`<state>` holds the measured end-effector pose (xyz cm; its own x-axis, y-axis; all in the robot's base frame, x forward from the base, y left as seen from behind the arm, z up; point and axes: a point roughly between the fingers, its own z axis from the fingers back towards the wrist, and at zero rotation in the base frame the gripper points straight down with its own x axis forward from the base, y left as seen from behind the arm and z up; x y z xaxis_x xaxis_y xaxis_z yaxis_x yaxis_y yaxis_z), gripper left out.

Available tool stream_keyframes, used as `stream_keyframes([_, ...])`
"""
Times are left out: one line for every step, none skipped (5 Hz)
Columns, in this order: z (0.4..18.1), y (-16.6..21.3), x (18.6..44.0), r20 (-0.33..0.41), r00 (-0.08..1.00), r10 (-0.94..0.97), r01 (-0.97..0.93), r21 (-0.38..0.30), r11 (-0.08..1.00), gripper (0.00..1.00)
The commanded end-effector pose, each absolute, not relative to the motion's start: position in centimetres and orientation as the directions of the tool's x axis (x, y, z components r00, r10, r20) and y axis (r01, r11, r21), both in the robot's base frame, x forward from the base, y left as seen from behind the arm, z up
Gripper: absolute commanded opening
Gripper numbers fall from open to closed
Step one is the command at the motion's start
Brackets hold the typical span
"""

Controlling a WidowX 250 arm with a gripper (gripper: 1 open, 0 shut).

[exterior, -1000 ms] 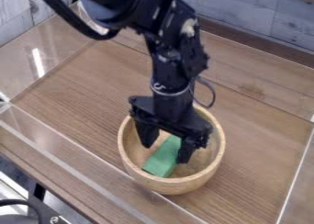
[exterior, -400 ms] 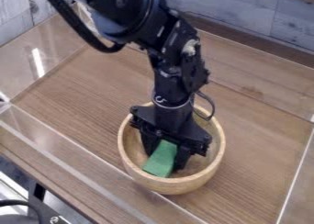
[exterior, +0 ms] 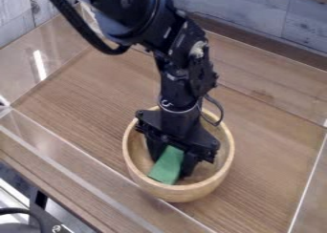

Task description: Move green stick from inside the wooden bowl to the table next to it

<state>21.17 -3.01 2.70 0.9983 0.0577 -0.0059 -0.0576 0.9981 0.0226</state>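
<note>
The wooden bowl (exterior: 138,163) sits on the brown table (exterior: 90,94) near its front edge. Inside it lies the green stick (exterior: 166,164), a bright green bar tilted against the bowl's floor. My black gripper (exterior: 174,157) reaches straight down into the bowl, its fingers (exterior: 196,156) on either side of the stick and shut on it. The stick's upper end is hidden between the jaws.
Clear acrylic walls (exterior: 76,156) border the table at the front and left. A grey wall (exterior: 288,22) rises behind. The black arm (exterior: 128,17) comes in from the upper left over the tabletop.
The gripper has dropped lower into the bowl and closed its fingers on the green stick. In the last half second nothing moved.
</note>
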Motion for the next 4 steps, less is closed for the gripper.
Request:
stream_keyframes([4.18,-3.17,22.04,0.046,0.998,0.051,-0.052,0.011,0.999,0.0])
stream_keyframes([4.48,-3.19,22.11,0.049,0.998,0.048,-0.049,0.006,0.999,0.0])
stream_keyframes([4.74,-3.21,22.19,0.053,0.998,0.045,-0.045,0.003,0.999,0.0])
stream_keyframes([4.95,-3.25,22.24,0.056,0.998,0.041,-0.041,0.0,0.999,0.0])
